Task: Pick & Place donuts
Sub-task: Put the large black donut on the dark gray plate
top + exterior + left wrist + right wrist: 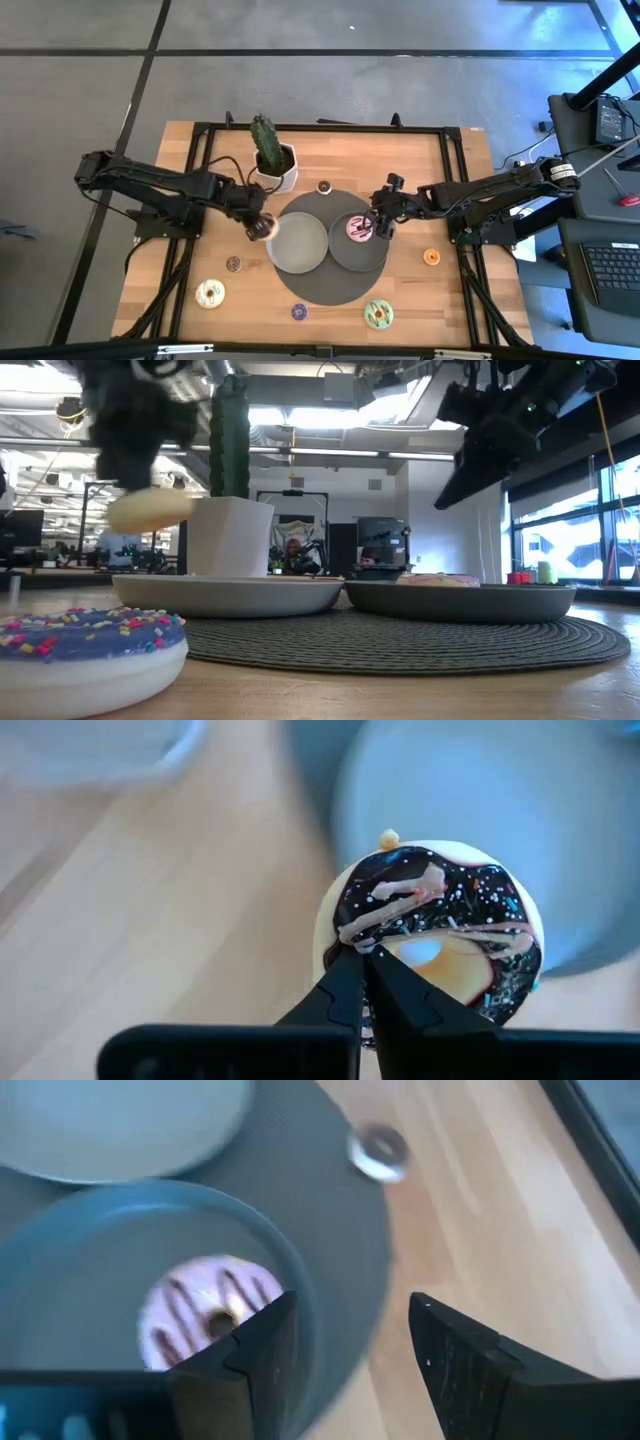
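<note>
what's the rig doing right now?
Sorting toy donuts onto plates. The left gripper is shut on a chocolate-iced donut, held in the air by the edge of the left grey plate, which looks empty. The right gripper is open above the right plate, where a pink donut already lies. More donuts lie on the table.

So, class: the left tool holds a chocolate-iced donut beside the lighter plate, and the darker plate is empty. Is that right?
Not quite. The darker plate is not empty: a pink-iced donut lies in it, as the high view shows. The rest stands: the left tool holds the chocolate-iced donut beside the lighter plate.
</note>
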`<action>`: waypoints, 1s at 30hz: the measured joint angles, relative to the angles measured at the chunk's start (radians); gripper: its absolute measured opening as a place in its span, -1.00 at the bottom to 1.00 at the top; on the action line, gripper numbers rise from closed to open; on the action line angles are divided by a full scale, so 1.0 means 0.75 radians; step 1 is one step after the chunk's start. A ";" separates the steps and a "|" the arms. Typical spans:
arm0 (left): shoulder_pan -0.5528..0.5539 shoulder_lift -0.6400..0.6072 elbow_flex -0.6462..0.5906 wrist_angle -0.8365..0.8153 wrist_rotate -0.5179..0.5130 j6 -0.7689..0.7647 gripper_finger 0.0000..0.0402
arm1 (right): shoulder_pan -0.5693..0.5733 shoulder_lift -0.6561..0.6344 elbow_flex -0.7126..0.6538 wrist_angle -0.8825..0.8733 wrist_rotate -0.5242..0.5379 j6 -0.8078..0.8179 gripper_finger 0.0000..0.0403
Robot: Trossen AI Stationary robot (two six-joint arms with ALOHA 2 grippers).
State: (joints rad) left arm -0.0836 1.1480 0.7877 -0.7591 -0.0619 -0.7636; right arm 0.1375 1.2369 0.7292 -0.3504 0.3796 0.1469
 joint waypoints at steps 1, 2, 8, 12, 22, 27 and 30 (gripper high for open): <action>-0.018 0.014 0.002 0.075 0.000 0.002 -0.98 | 0.000 0.000 0.000 0.039 -0.035 -0.034 -0.04; -0.037 0.030 0.004 0.136 0.000 0.013 -0.98 | 0.001 0.000 0.000 0.084 -0.073 -0.058 -0.04; -0.129 0.225 0.051 0.368 -0.045 0.094 -0.99 | 0.002 0.000 0.000 0.312 -0.355 -0.308 -0.04; -0.156 0.407 0.217 0.292 -0.086 0.126 -0.99 | 0.002 0.000 0.000 0.417 -0.475 -0.426 -0.04; -0.156 0.804 0.774 0.098 -0.020 0.347 -0.99 | 0.067 0.000 0.000 0.448 -0.471 -0.690 -0.04; -0.138 0.946 1.007 -0.082 -0.076 0.374 -0.99 | 0.179 0.000 0.027 0.422 -0.355 -0.816 -0.04; -0.123 0.980 1.079 -0.106 -0.080 0.385 -0.99 | 0.244 0.000 0.037 0.414 -0.296 -0.874 -0.04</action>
State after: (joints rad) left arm -0.1759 1.8833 1.5967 -0.8386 -0.1223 -0.4748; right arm 0.3208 1.2369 0.7570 -0.0398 0.1578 -0.5088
